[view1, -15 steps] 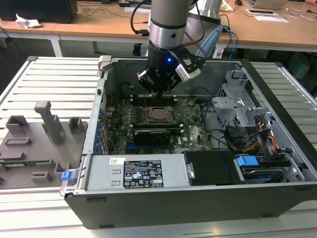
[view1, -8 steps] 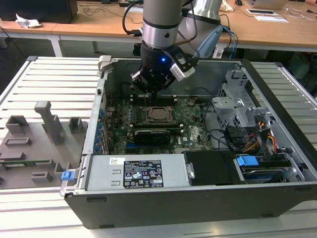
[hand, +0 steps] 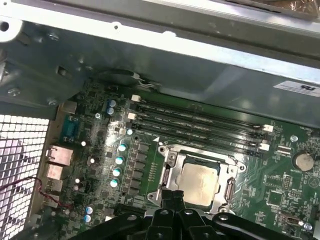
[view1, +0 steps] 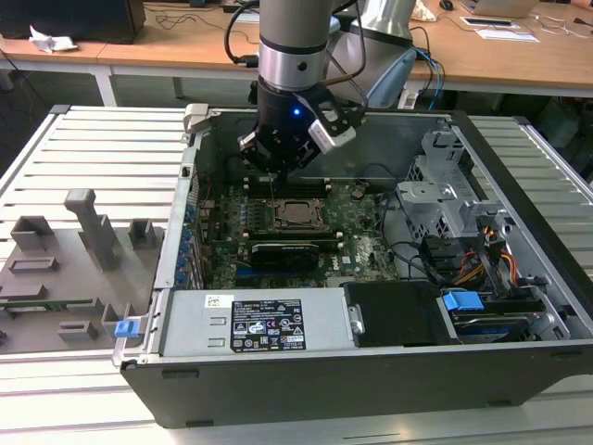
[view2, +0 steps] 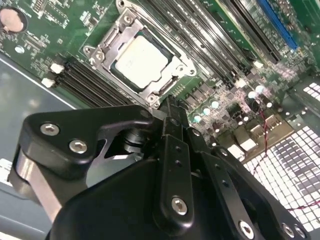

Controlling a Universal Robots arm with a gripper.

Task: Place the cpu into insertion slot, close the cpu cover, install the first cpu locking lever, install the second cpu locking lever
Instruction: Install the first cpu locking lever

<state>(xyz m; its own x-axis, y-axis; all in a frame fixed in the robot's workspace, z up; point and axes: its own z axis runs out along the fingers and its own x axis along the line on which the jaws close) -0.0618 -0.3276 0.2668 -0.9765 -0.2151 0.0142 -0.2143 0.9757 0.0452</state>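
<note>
Cpu (view2: 141, 62) seated beneath lowered cpu cover (view2: 112, 42); gripper (view2: 170, 102) fingers pressed together, just beside cover's edge.

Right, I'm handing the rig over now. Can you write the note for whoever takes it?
Gripper: shut, tips low at the edge of the insertion slot; I cannot tell whether it pinches anything.
Cpu: lying flat in the slot.
Cpu cover: down over the chip, framing it.
Done: cpu placed, cover closed.
Left: the two locking levers; I cannot tell from these views whether either is latched.
</note>
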